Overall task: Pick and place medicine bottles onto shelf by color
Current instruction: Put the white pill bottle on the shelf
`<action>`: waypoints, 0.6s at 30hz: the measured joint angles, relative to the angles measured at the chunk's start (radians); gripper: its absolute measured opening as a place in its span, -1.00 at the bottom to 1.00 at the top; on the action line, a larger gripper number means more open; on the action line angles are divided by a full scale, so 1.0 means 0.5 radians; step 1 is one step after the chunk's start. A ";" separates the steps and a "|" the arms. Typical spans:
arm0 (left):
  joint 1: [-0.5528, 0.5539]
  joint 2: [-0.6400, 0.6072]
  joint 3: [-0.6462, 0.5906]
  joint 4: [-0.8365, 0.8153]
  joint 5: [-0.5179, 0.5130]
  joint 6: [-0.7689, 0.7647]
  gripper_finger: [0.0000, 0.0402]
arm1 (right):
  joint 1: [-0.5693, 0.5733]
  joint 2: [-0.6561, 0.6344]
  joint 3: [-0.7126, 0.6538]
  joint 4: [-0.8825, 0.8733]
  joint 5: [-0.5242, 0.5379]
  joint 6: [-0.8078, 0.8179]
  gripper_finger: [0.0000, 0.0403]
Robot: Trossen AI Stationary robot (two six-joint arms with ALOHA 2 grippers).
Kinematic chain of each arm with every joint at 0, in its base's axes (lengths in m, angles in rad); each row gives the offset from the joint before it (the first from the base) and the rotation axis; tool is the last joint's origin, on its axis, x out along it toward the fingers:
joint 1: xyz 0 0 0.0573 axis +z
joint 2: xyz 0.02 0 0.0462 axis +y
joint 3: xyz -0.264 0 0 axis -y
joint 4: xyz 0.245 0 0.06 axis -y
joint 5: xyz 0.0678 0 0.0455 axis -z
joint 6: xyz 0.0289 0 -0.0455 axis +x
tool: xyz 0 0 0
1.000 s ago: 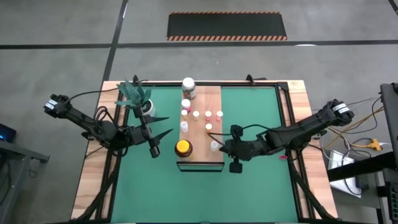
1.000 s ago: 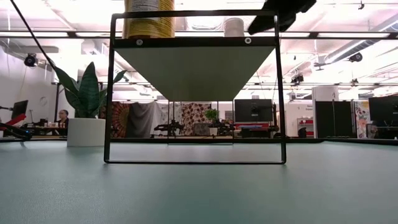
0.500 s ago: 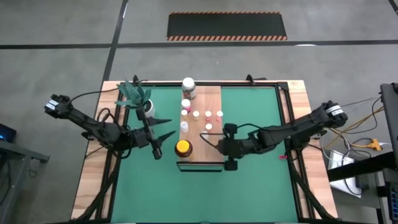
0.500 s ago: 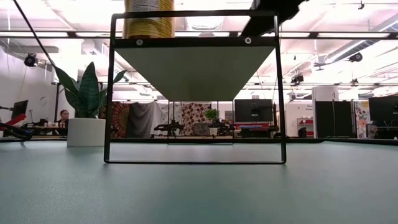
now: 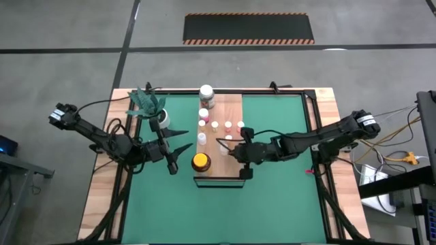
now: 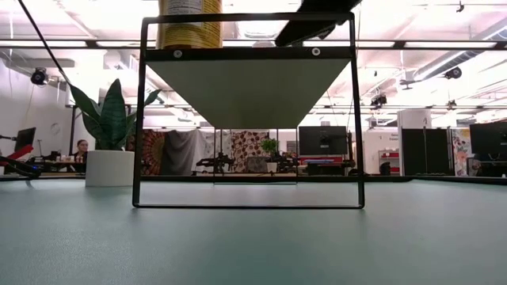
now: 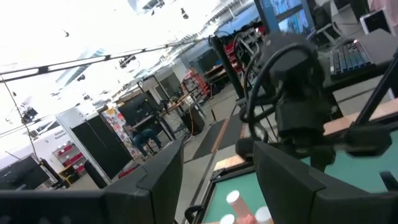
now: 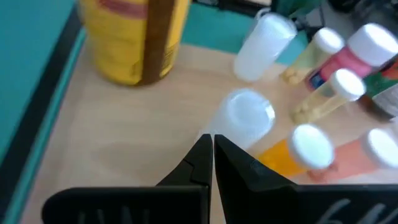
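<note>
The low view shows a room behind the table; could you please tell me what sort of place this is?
Probably an open-plan robotics lab or workshop: a monitor stands on benches, dark cabinets line the right, and a person sits at a desk.

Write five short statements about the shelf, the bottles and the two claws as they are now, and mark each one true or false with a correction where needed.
1. The right claw is over the shelf. True.
2. The right claw's fingers are spread wide. False: they are pressed together, with nothing between them.
3. The yellow-lidded jar stands on the green mat. False: it stands on the shelf, near its front edge.
4. The left claw is over the mat, left of the shelf, beside the potted plant. True.
5. The white-lidded jar lies tipped over at the shelf's front. False: it stands upright at the far end.
</note>
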 joint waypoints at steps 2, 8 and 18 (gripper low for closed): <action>0.000 0.000 0.000 0.020 0.020 0.009 -0.11 | -0.031 0.013 -0.029 0.110 0.001 -0.036 -0.96; -0.001 0.000 0.000 0.066 0.087 -0.012 -0.11 | -0.048 0.066 -0.080 0.350 -0.004 -0.191 -0.96; 0.005 0.047 0.173 -0.030 0.088 -0.229 -0.25 | 0.115 -0.285 -0.323 0.373 0.001 -0.172 -0.96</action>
